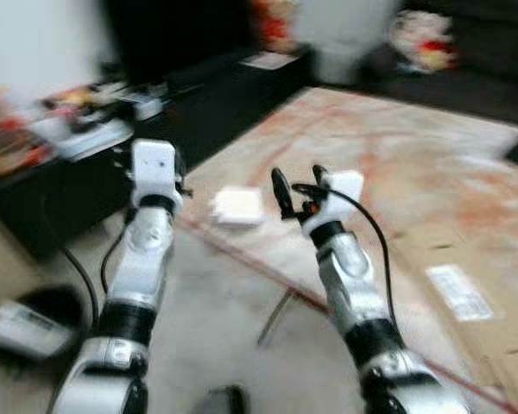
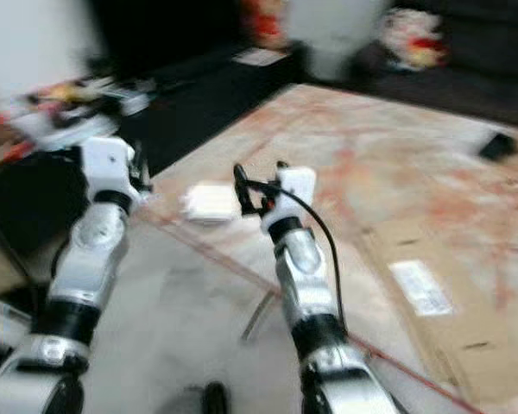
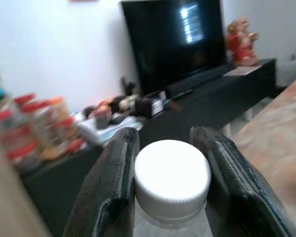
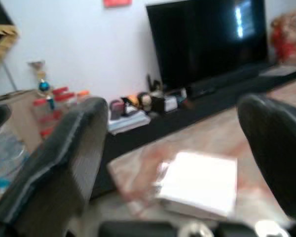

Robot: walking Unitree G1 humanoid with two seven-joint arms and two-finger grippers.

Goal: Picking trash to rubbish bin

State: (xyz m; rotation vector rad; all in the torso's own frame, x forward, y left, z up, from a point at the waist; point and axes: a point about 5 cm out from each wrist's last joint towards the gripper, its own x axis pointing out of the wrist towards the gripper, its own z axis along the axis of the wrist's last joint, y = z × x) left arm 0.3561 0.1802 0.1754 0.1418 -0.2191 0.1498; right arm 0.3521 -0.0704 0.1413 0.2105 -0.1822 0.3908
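Bottle (image 3: pixel 171 185) with white cap clamped between left fingers (image 3: pixel 111 192); right fingers (image 4: pixel 64 163) spread wide, white packet (image 4: pixel 200 183) on table beyond.

2 black fingers (image 3: pixel 111 187) clamp a white-capped bottle (image 3: pixel 171 180) before a TV (image 3: pixel 175 42)

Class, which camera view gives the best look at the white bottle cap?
The left wrist view: the bottle cap sits large between the left gripper's fingers. In both eye views the left wrist housing hides it. The right wrist view faces a flat white packet instead.
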